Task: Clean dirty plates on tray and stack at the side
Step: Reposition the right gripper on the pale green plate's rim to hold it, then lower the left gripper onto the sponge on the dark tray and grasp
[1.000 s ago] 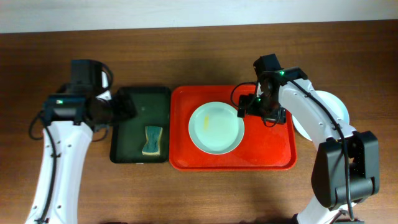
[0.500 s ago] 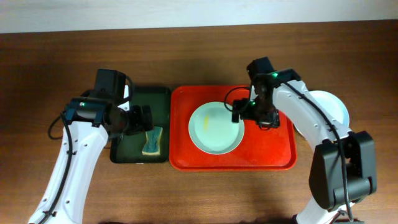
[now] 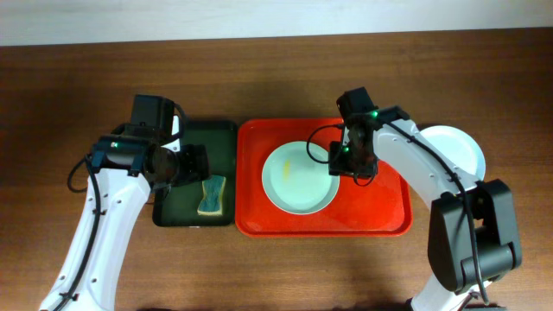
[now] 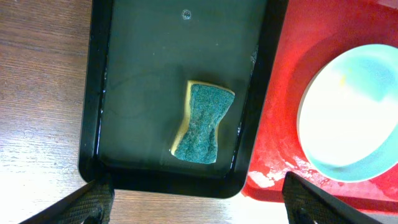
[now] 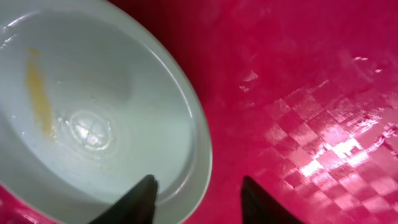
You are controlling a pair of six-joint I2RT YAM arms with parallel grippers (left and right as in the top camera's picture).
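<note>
One pale mint plate (image 3: pixel 298 179) lies on the red tray (image 3: pixel 380 212), a yellow smear (image 5: pixel 38 99) on its inner face. My right gripper (image 3: pixel 339 160) sits low at this plate's right rim (image 5: pixel 200 163). It is open, one finger (image 5: pixel 140 199) inside the plate and the other (image 5: pixel 267 202) over the tray, with a gap to the rim. A white plate (image 3: pixel 458 147) rests on the table right of the tray, partly hidden by my right arm. My left gripper (image 3: pixel 197 162) hangs open over the green tray (image 4: pixel 174 56), holding nothing.
A sponge (image 4: pixel 202 124) with a dark green scrub face lies in the narrow dark green tray (image 3: pixel 186 212), just left of the red tray. Bare wooden table (image 3: pixel 285 268) surrounds both trays.
My left arm swung right from the green tray's left side to above it. My right gripper shifted left onto the plate's rim and its jaws narrowed.
</note>
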